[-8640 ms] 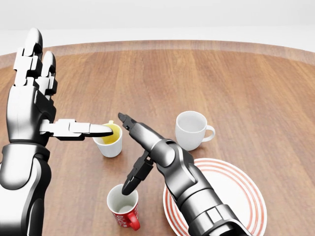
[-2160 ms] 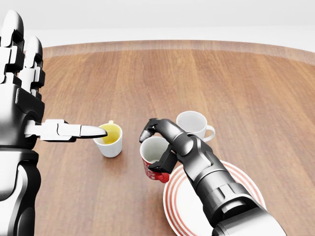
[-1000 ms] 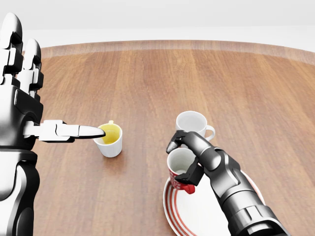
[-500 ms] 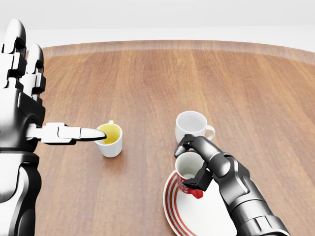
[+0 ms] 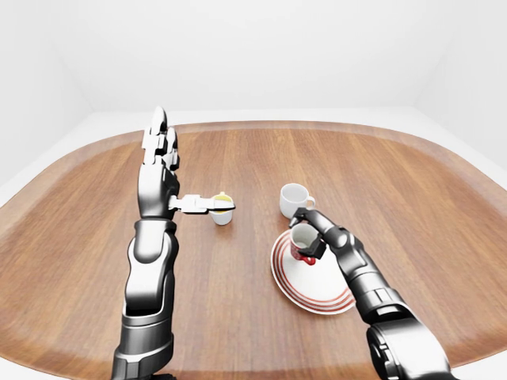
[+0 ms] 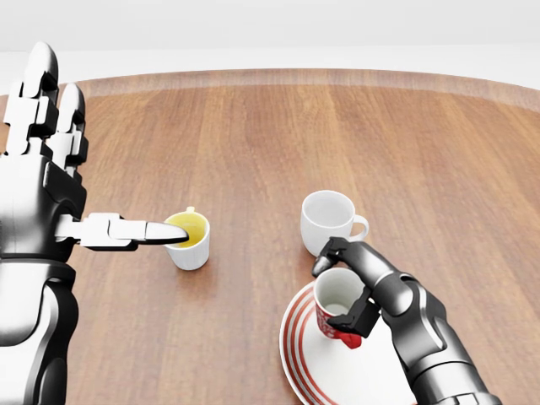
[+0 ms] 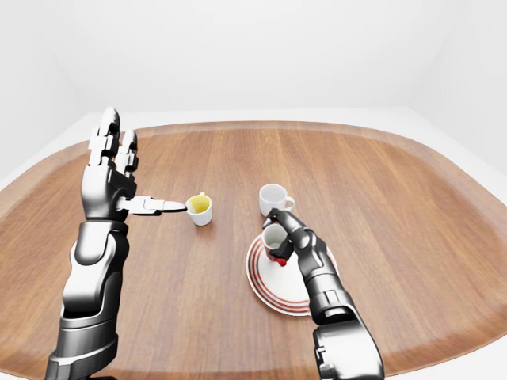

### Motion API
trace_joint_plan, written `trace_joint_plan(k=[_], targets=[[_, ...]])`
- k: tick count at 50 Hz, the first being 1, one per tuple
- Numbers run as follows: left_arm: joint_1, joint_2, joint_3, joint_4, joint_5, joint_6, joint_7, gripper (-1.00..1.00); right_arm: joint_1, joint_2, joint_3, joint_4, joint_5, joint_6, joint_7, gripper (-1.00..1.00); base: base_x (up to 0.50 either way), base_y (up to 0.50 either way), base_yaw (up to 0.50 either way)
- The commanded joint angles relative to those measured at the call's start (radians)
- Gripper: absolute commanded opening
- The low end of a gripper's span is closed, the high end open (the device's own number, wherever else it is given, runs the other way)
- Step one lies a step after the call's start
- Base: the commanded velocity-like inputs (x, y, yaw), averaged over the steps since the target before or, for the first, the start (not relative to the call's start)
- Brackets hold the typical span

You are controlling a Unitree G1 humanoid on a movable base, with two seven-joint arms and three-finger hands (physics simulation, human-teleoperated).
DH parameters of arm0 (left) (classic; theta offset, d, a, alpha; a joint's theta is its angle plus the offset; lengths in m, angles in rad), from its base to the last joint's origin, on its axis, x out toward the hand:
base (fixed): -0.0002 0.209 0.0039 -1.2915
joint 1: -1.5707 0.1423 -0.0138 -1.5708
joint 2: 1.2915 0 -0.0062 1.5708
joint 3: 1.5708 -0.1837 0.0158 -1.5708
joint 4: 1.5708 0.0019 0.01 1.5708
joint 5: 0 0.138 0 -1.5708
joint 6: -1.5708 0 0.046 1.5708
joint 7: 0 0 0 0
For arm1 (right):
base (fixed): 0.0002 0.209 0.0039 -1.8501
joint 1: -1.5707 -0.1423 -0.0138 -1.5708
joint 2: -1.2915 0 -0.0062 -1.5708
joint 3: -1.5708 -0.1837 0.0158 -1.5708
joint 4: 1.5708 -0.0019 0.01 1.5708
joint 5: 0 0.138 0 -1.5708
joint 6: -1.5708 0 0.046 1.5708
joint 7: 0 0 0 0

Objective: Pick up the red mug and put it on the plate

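A broad wooden table [image 6: 278, 143] with a rounded rim filled most of the head view, its grain running toward the top of the frame, with a pale floor and white walls [image 5: 261, 55] beyond it. A small white cup with a yellow inside [image 6: 188, 240] stood left of centre, its tiny handle turned toward the top of the view. A plain white mug [image 6: 329, 221] stood upright well to its right, its handle pointing right and its inside white
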Motion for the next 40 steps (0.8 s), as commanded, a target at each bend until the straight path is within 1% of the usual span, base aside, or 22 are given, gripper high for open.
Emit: trace_joint_plan(k=[1, 17, 40], targets=[[0.001, -0.001, 0.001, 0.011, 0.005, 0.000, -0.002, 1.00, 0.043, -0.018, -0.016, -0.047, 0.003, 0.000, 0.004, -1.00, 0.00, 0.00, 0.00], [0.005, 0.003, 0.008, -0.001, 0.002, 0.000, -0.001, 1.00, 0.107, -0.040, -0.032, -0.087, 0.012, 0.000, 0.006, -1.00, 0.00, 0.00, 0.00], [0.015, 0.001, 0.006, -0.006, 0.002, 0.000, -0.001, 1.00, 0.127, -0.052, -0.041, -0.146, -0.001, 0.000, 0.028, -1.00, 0.00, 0.00, 0.00]])
